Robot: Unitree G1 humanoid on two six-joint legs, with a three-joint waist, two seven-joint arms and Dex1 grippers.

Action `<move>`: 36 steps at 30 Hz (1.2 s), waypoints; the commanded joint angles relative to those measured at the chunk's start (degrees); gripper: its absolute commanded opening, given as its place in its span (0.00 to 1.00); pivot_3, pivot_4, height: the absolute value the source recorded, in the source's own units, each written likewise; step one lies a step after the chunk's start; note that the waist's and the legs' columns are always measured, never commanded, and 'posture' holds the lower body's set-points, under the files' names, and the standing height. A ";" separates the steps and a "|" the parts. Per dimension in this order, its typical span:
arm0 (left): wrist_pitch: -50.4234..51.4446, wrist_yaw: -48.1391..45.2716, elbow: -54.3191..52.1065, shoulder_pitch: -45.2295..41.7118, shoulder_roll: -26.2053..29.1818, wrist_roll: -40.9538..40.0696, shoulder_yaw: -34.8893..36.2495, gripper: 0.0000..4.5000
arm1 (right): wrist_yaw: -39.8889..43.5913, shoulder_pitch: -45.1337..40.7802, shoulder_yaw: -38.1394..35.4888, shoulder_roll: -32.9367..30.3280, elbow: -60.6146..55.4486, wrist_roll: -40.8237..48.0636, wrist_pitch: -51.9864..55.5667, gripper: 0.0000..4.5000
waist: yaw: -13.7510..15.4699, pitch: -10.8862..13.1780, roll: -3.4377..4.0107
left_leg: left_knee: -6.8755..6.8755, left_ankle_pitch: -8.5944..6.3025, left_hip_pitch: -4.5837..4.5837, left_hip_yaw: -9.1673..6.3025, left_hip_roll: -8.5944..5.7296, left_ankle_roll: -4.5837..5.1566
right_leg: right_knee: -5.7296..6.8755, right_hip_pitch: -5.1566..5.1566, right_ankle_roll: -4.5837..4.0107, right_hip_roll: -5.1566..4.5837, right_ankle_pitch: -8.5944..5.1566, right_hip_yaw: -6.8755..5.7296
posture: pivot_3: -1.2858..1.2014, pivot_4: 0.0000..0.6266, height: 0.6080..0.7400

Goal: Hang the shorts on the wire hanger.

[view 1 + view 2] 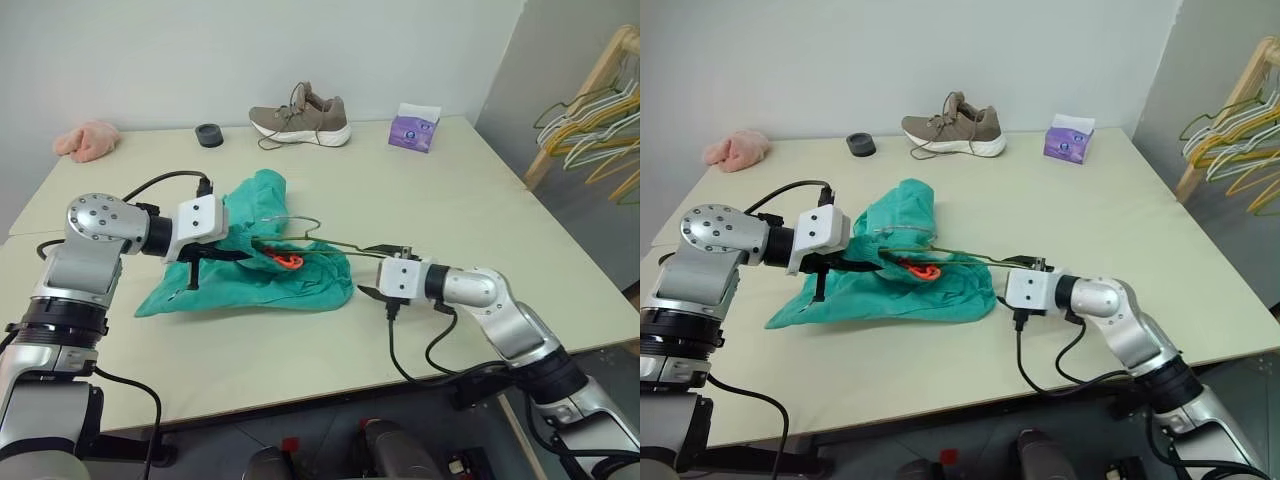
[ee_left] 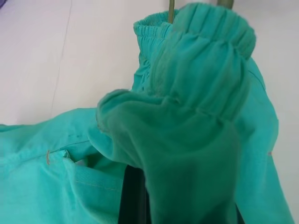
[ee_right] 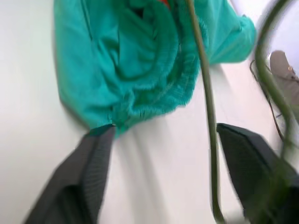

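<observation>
The teal-green shorts point(image 1: 262, 275) lie crumpled on the cream table point(image 1: 450, 200), left of its middle. My left gripper point(image 1: 226, 256) reaches in from the left and is shut on a bunched fold of the shorts point(image 2: 196, 121) near the gathered waistband. The thin olive wire hanger point(image 1: 330, 240) runs from inside the shorts out to the right, past an orange tag point(image 1: 288, 262). My right gripper point(image 1: 375, 271) sits just right of the shorts, open. In the right wrist view the hanger wire point(image 3: 208, 116) passes loosely between its fingers point(image 3: 79, 186), close to one of them.
Along the table's far edge are a pink fluffy cloth point(image 1: 88, 140), a small black ring point(image 1: 209, 135), a beige sneaker point(image 1: 302, 116) and a purple tissue pack point(image 1: 414, 128). A wooden rack with bunched hangers point(image 1: 590, 120) stands off the table's right side.
</observation>
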 commanded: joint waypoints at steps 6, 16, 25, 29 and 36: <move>6.77 6.82 0.12 -1.51 -0.43 -2.72 5.47 0.00 | -6.98 7.95 -7.67 13.29 -12.60 13.54 28.30 0.99 | -0.71 -0.04 -0.06 | -0.03 0.00 0.06 0.02 0.13 -0.01 | 0.20 -0.10 -0.05 0.02 -0.03 0.09 | 0.46 0.11 1.00; 11.23 7.56 -1.88 -2.21 -0.80 -6.07 6.66 0.00 | -17.55 -0.14 -6.37 30.18 -0.79 15.79 33.53 0.99 | -0.05 -0.08 -0.12 | 0.02 0.00 0.01 -0.04 0.02 -0.01 | 0.34 -0.12 -0.15 0.03 -0.07 0.02 | 0.47 0.11 1.00; 12.57 8.03 -3.46 -1.12 -0.60 -6.99 7.60 0.00 | -23.98 -6.34 -7.24 35.93 13.07 15.32 29.88 0.99 | -0.13 -0.08 -0.12 | 0.00 0.00 -0.01 -0.06 0.04 -0.01 | 0.34 -0.13 -0.29 0.03 0.01 0.02 | 0.47 0.11 1.00; 13.02 8.30 -3.81 -0.73 -0.55 -7.47 7.99 0.00 | -26.58 -7.97 -8.15 38.48 17.28 15.63 28.30 0.86 | -0.20 -0.08 -0.12 | -0.01 0.00 -0.01 -0.07 0.06 -0.01 | 0.34 -0.13 -0.29 0.03 0.01 0.02 | 0.47 0.11 1.00; 14.05 8.53 -5.03 0.61 0.26 -8.78 9.15 0.00 | -30.27 -9.23 -8.49 38.78 20.41 13.96 22.88 0.31 | -0.13 -0.08 -0.12 | -0.01 0.00 -0.03 -0.07 0.06 -0.01 | 0.34 -0.14 -0.30 0.02 0.02 0.02 | 0.48 0.11 1.00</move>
